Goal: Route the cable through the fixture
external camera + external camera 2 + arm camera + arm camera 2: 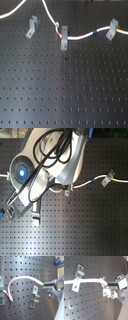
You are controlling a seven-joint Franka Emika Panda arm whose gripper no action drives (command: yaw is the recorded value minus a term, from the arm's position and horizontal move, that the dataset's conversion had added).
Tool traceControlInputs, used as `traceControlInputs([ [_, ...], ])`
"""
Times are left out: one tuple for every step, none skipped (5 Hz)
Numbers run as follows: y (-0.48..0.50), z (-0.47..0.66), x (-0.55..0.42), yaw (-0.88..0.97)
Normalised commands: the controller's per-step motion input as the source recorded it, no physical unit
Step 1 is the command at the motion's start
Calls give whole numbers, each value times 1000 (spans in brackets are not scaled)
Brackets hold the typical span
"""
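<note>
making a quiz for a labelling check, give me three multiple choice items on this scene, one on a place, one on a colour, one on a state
1. In the first exterior view, which clip has no cable in it? a) left b) middle c) right
2. What colour is the band beside the middle clip? a) black b) red c) purple
3. The gripper is: a) open, clear of the cable b) shut on a clip c) shut on the cable's end

Answers: 1 a, the left clip stands apart from the cable; 2 b, a red band sits there; 3 c, the first wrist view shows the tip pinched.

No legible text, labels or numbers.
</note>
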Motion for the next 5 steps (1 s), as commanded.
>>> traceControlInputs([
  [118,414,-446,0],
  [-49,452,-523,-111],
  [-51,413,-467,-194],
  [43,363,-377,-334],
  [110,338,-369,-351],
])
